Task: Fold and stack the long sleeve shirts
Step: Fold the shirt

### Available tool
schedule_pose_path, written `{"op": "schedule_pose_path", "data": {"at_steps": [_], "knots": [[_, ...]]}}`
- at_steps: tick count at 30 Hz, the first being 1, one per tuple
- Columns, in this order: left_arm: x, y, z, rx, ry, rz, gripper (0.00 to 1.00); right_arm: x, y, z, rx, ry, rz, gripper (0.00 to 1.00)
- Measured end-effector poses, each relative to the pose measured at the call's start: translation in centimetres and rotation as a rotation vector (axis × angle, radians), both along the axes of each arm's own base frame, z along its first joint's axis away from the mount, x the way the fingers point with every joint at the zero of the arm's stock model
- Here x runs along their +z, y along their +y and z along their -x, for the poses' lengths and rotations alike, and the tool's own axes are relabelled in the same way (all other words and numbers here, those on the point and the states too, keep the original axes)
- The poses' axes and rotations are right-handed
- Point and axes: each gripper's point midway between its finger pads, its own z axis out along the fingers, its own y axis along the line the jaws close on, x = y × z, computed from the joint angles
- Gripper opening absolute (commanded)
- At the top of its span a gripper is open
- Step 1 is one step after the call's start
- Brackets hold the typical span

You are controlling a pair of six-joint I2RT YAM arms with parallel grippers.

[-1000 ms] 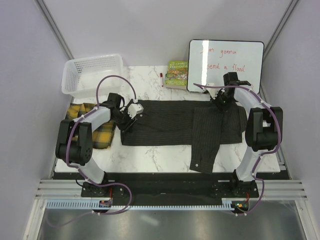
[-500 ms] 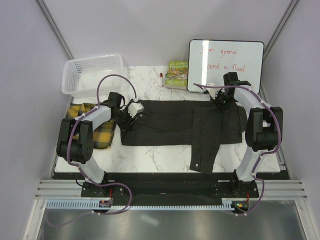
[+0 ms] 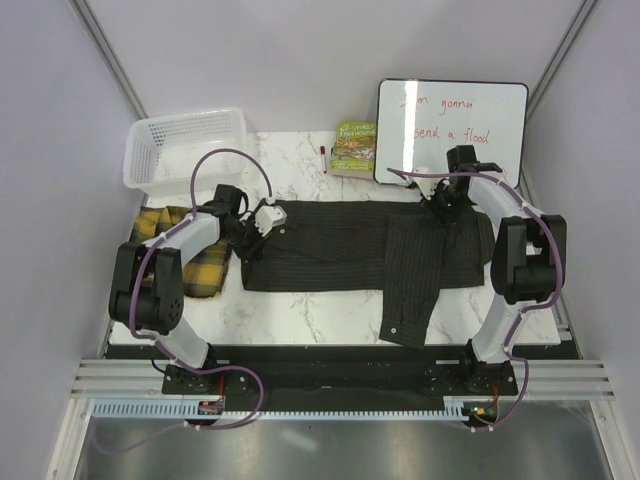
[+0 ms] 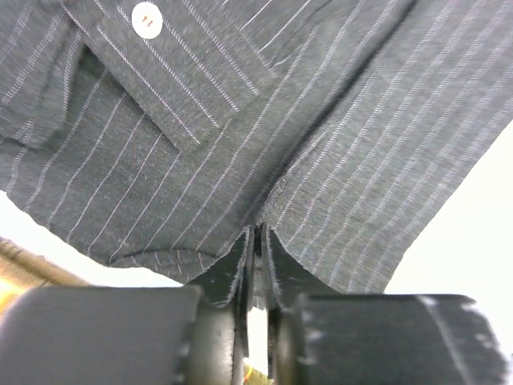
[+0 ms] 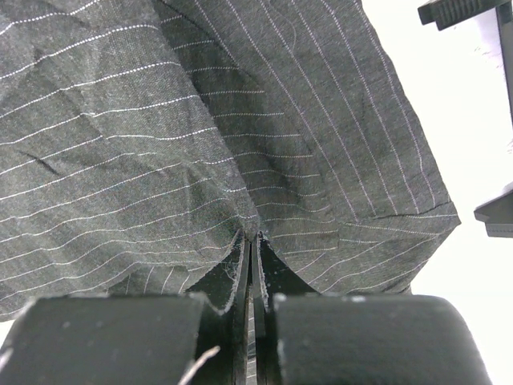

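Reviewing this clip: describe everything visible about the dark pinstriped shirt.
The dark pinstriped shirt is charcoal woven cloth with fine white stripes and a white button. It lies spread flat across the marble table, one sleeve folded over its right part toward the near edge. The left pincer pinches it near its left end, and the right pincer pinches a fold at the top of the folded sleeve.
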Motion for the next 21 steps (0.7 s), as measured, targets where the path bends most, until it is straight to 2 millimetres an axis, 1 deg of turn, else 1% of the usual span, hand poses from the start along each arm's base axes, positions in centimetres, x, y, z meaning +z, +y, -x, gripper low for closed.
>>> {"op": "schedule_pose_path", "data": {"at_steps": [1, 2, 4, 7, 14, 17, 21], "knots": [[0.5, -0.1, 0.1, -0.003, -0.01, 0.008, 0.03, 0.0, 0.0, 0.1, 0.0, 0.0, 0.001, 0.03], [1.0, -0.2, 0.1, -0.005, -0.016, 0.015, 0.02, 0.0, 0.0, 0.1, -0.001, 0.001, 0.002, 0.03], [1.9, -0.4, 0.2, -0.01, -0.034, 0.028, 0.02, 0.0, -0.1, 0.1, -0.001, 0.0, 0.003, 0.02], [2.6, -0.6, 0.5, -0.017, -0.043, 0.042, 0.02, 0.3, -0.1, 0.1, -0.002, -0.006, 0.005, 0.01], [2.4, -0.3, 0.5, -0.012, -0.039, 0.026, 0.02, 1.5, -0.9, 0.0, -0.014, -0.039, 0.006, 0.0], [2.1, -0.1, 0.4, -0.009, -0.034, 0.017, 0.02, 1.5, -1.2, -0.1, -0.014, -0.042, 0.009, 0.0], [2.1, -0.2, 0.2, -0.01, -0.046, 0.02, 0.02, 1.0, -1.3, 0.4, -0.01, -0.028, 0.012, 0.0]]}}
